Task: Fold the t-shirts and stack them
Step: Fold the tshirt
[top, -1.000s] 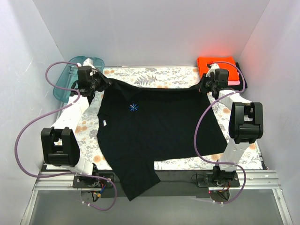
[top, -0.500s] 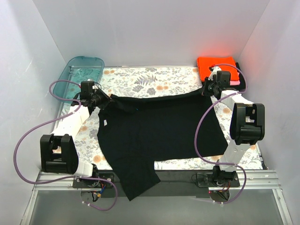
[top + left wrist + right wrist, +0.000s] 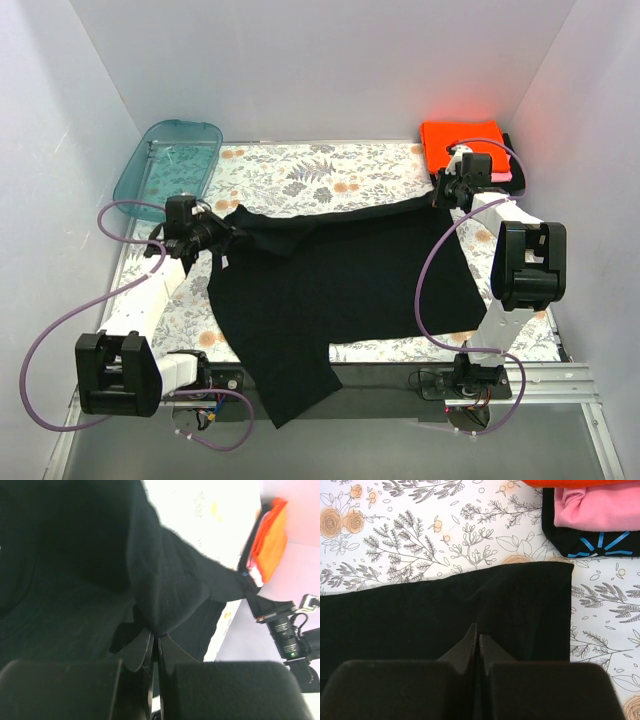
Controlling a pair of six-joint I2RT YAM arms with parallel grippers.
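A large black t-shirt (image 3: 340,280) lies spread on the floral cloth, one part hanging over the near edge. My left gripper (image 3: 216,238) is shut on its far left edge, which is lifted and folded over toward the middle; the pinch shows in the left wrist view (image 3: 155,639). My right gripper (image 3: 441,196) is shut on the shirt's far right corner, seen in the right wrist view (image 3: 478,639). A stack sits at the far right: orange shirt (image 3: 460,138) on top, pink shirt (image 3: 592,505) under it, and a black shirt with a light-blue mark (image 3: 600,547) at the bottom.
A teal see-through tub (image 3: 168,165) stands at the far left corner. The floral tablecloth (image 3: 320,170) shows bare behind the shirt. White walls close in on three sides. Purple cables loop off both arms.
My left gripper has moved toward the near side with the shirt's far left edge, folding it over; the blue mark on the shirt is now covered. The right gripper has barely moved.
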